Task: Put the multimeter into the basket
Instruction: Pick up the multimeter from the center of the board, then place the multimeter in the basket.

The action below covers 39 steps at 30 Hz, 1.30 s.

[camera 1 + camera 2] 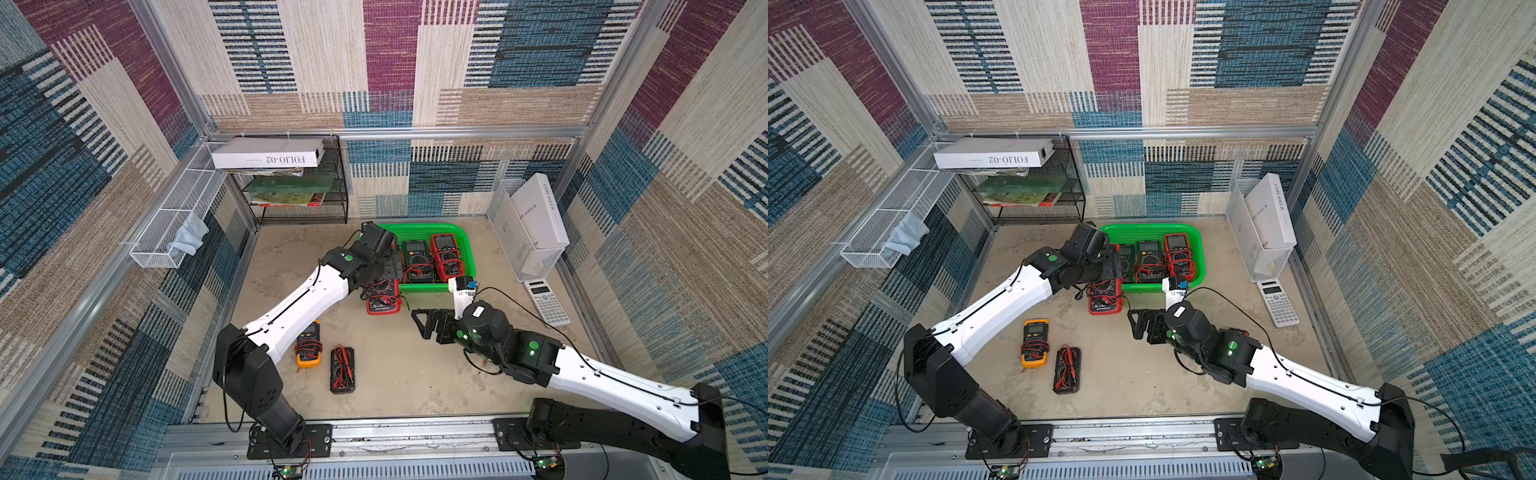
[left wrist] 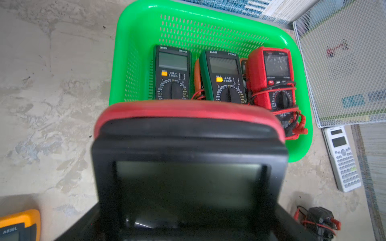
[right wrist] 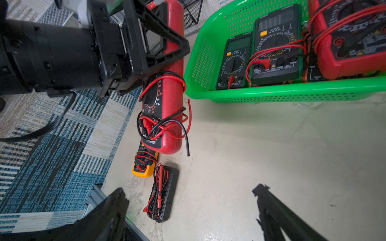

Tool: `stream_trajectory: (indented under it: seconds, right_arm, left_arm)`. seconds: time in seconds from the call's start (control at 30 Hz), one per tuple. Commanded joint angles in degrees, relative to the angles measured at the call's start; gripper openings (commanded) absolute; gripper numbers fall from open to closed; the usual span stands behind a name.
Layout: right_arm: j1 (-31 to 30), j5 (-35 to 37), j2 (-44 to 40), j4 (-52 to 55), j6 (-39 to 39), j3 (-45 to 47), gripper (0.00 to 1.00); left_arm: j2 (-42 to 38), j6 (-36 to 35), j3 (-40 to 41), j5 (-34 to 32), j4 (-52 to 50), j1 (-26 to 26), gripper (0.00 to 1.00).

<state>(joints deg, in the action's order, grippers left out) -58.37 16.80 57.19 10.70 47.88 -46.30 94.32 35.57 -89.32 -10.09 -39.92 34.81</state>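
Off to the left of my left fingers [image 3: 179, 44], an orange meter [image 1: 308, 343] and a black meter [image 1: 342, 370] lie flat on the surface [image 1: 415, 386], well apart from them. Those fingers pinch the red multimeter [image 3: 172, 94] across its display end, one on each side. It is outside the basket [image 2: 119, 52], just beside its corner. I cannot tell whether its lower end touches the surface. Beyond the fingers, the basket holds a dark green meter [image 2: 172, 73], a second dark green meter [image 2: 224, 77] and a red meter [image 2: 271, 79]. My right fingers [image 3: 275, 212] are spread wide around nothing, near the multimeter's lower end. A white calculator [image 1: 546, 301] lies well off to their right.
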Motion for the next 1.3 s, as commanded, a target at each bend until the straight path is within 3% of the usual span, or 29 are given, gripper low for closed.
stream_trajectory:
  seconds: [0.0,0.47,0.77,0.93,1.27]
  right_arm:
    - [1.89,-0.42,0.69,0.11,-1.78,-1.69,1.00]
    - [6.25,-3.57,5.22,0.11,-2.77,-3.46,1.00]
    - [6.69,-3.79,4.13,0.72,-2.11,-2.00,1.00]
    - [6.68,-2.97,1.96,1.31,-1.13,-0.32,1.00]
    - [6.73,-2.78,0.47,2.75,-0.22,0.69,1.00]
  left_arm:
    - [1.98,-3.08,-3.67,0.15,1.06,-1.05,0.56]
    - [16.81,-13.90,-19.48,-5.91,1.16,-2.73,0.56]
    - [28.48,-16.05,-30.58,-7.52,-1.89,-3.25,0.56]
    - [33.05,-15.48,-33.37,-7.76,-2.69,-3.76,0.57]
    - [36.11,-13.66,-31.30,-6.89,-3.23,-4.13,0.63]
